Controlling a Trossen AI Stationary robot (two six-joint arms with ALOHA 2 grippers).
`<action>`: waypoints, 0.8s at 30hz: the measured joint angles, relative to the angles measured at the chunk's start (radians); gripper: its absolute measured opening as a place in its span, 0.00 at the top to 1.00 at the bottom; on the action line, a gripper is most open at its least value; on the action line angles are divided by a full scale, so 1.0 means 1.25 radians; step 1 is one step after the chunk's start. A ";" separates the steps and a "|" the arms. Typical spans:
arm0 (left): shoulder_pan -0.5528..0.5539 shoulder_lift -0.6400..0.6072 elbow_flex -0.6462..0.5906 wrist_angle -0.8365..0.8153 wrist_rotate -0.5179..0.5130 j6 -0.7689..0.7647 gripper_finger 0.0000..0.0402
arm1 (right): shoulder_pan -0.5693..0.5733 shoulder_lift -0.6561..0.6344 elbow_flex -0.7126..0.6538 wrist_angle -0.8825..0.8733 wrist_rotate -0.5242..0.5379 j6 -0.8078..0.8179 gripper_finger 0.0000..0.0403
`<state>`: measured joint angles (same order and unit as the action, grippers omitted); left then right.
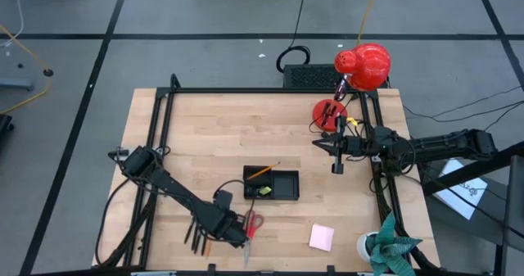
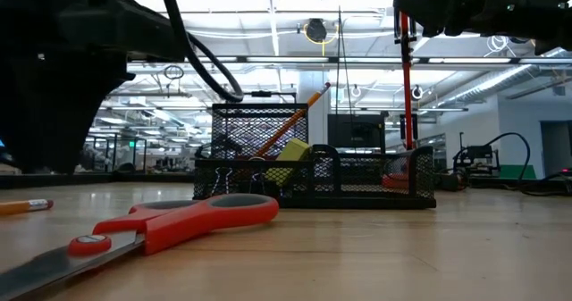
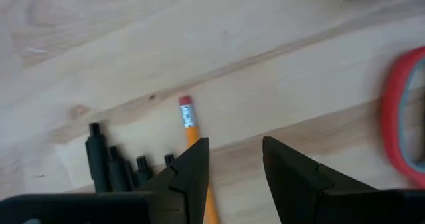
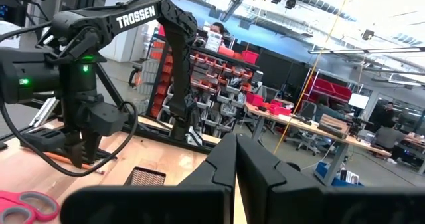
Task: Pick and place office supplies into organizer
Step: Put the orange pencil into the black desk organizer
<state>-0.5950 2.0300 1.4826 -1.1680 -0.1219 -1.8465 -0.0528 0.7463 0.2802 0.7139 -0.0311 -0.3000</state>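
Observation:
My left gripper [image 1: 236,232] is open and low over the table near its front edge, between the black pens [image 1: 196,235] and the red-handled scissors [image 1: 252,224]. In the left wrist view its fingers [image 3: 192,174] stand apart [image 3: 232,171]. An orange pencil [image 3: 191,127] lies flat and runs under one finger. The pens [image 3: 109,161] lie beside it, and a scissors handle [image 3: 405,117] shows on the other side. The black organizer [image 1: 272,183] holds a pencil and a yellow-green bit [image 2: 290,154]. My right gripper [image 1: 321,143] is shut and empty, held high at the back right. My left gripper comes from above with one finger [image 3: 192,174] over the pencil's shaft [image 3: 194,139], a little behind its eraser end. The finger hides the spot, so I cannot tell whether it touches. The pencil lies flat on the table.
A pink sticky-note pad [image 1: 321,237] lies at the front right. A red desk lamp [image 1: 362,66] and its base [image 1: 330,110] stand at the back right. A small potted plant [image 1: 385,247] sits at the front right corner. A black frame [image 1: 164,104] borders the table.

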 joint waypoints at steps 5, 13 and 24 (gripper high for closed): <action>-0.002 0.000 0.000 -0.015 0.011 0.010 0.63 | 0.000 0.000 0.000 0.000 0.000 0.000 0.99; -0.006 0.000 -0.001 -0.035 -0.005 0.047 0.63 | 0.000 0.000 0.000 0.000 0.000 0.003 0.99; -0.028 -0.001 -0.085 0.043 0.015 0.099 0.63 | 0.000 0.000 0.000 0.000 0.000 0.003 0.99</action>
<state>-0.6295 2.0285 1.3759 -1.1147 -0.1038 -1.7226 -0.0526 0.7460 0.2802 0.7139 -0.0315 -0.2964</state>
